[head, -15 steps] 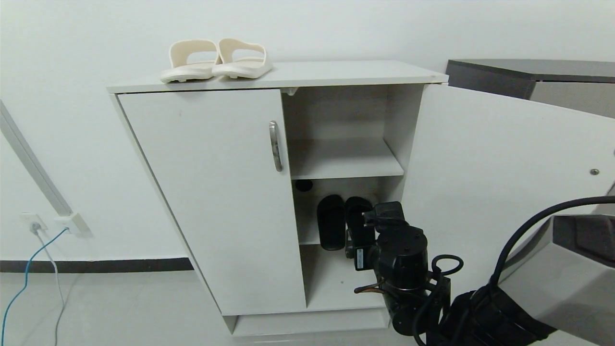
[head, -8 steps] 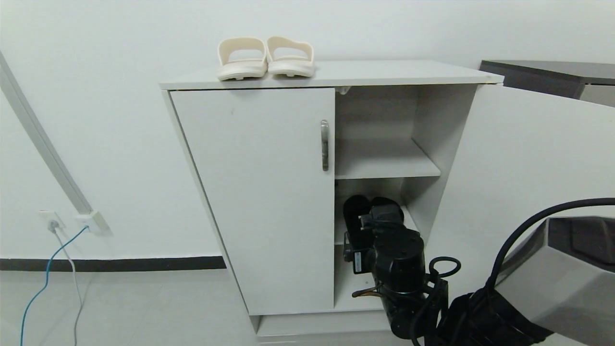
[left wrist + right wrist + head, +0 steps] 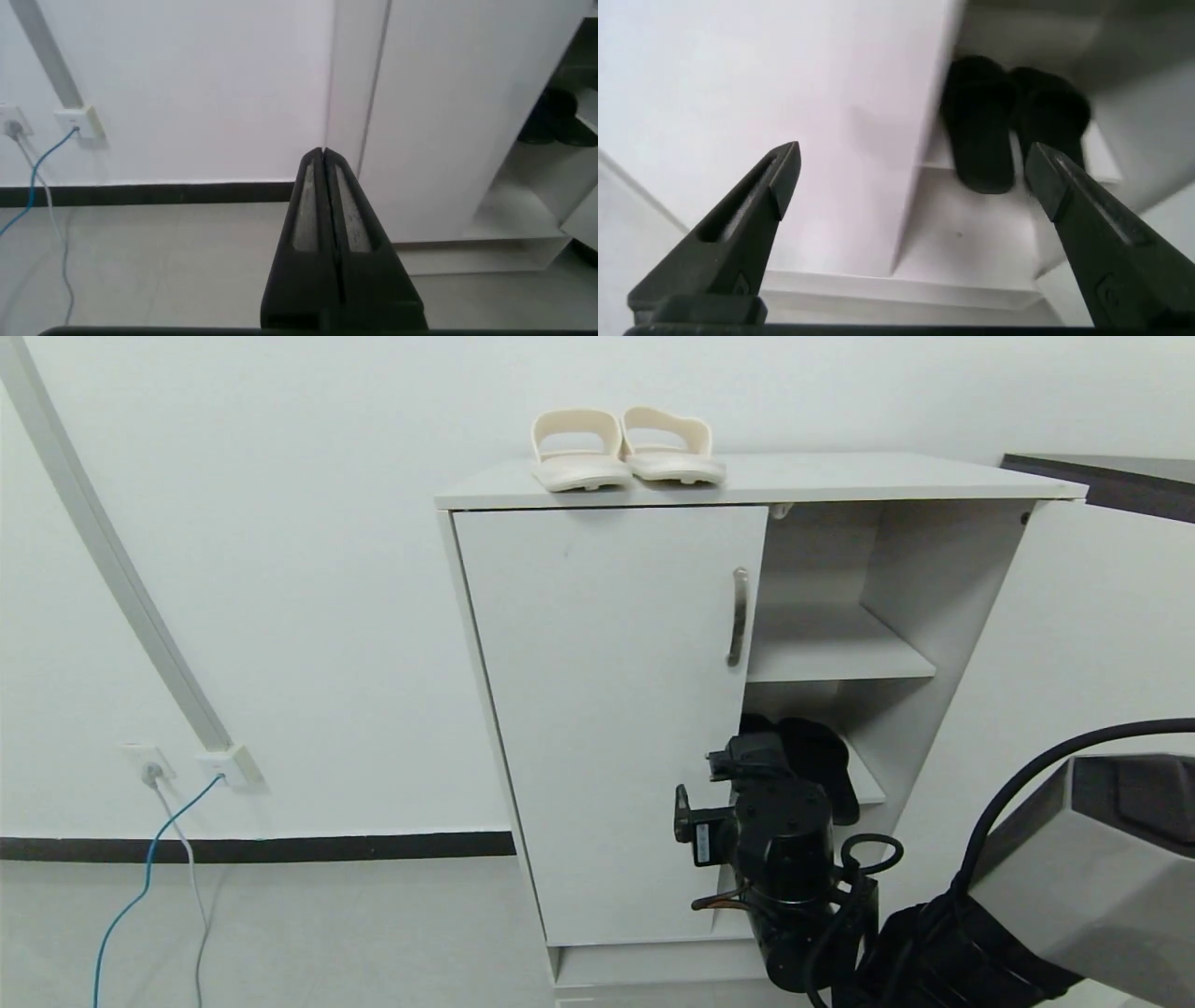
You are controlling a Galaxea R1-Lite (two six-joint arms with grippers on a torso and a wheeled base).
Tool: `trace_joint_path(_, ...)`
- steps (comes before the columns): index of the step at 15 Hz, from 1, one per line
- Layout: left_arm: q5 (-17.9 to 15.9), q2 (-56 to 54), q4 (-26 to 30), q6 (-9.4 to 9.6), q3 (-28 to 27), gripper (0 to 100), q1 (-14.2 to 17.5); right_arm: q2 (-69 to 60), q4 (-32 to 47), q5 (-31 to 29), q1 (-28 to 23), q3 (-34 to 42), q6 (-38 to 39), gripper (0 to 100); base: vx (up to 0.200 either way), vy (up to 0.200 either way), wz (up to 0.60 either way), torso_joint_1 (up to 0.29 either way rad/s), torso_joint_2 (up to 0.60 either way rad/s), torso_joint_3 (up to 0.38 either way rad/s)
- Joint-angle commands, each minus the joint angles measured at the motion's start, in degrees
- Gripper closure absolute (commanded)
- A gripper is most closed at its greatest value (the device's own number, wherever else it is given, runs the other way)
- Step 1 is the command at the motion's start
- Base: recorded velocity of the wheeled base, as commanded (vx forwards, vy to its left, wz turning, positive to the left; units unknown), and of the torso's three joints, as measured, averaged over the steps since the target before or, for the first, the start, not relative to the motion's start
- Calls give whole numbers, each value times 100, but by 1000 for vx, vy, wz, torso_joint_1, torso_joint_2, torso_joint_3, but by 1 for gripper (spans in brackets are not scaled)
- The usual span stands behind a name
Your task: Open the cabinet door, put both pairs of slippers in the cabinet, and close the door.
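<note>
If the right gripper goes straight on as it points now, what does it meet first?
Probably the edge of the closed white cabinet door, centred before the open right gripper; the black slippers lie just beside that line. Depth is unclear.

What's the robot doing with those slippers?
The robot is putting slippers away in a white cabinet. The cabinet's right door is open, and the black slippers lie on a shelf inside. The cream slippers sit on top, not yet put in. The right gripper is open and empty in front of the opening. The left gripper is shut on nothing.
</note>
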Motion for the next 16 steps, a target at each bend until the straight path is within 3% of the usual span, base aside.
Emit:
trace_joint_path(1, 13, 7, 1, 3, 0, 100, 4, -40, -2, -1, 1, 45, -9, 0, 0, 0, 0, 0, 0, 0)
trace_joint_path(4, 22, 7, 1, -14, 0, 100, 4, -75, -125, -1, 1, 88, -35, 0, 0, 0, 0, 0, 0, 0)
trace_joint_path(8, 22, 7, 1, -23, 0, 100, 4, -110, -855, 70, -113, 502, -501, 0, 0, 0, 0, 0, 0, 0)
trace_joint_path(16, 22, 7, 1, -23, 0, 100, 4, -110, -881, 78, -104, 528, -510, 0, 0, 0, 0, 0, 0, 0)
